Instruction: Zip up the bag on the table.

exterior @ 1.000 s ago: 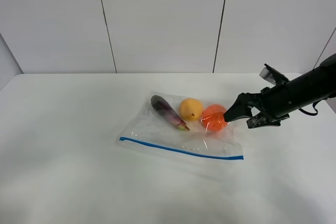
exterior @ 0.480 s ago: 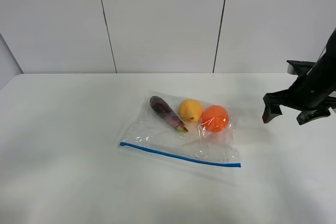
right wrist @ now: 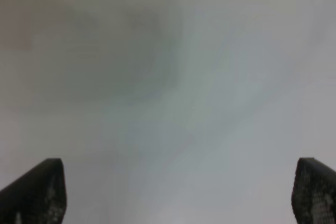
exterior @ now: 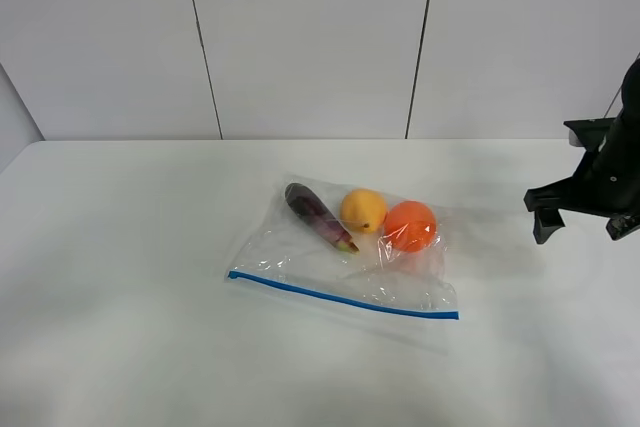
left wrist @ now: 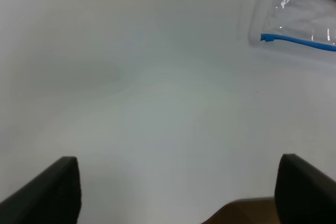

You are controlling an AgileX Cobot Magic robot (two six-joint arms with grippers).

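From above, one clear zip bag lies mid-table holding three items: an eggplant, a yellow fruit and an orange. The right gripper hangs well off to its right, partly cut off at the frame edge. Only the left wrist view shows the left gripper, jaws spread wide and empty over bare table, with just the bag's blue zipper corner in sight; the right wrist view is blurred, its jaws likewise wide and empty.

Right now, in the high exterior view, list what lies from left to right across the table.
Left end of the blue zipper strip → eggplant → yellow fruit → orange, all inside the bag → right gripper, apart from the bag.
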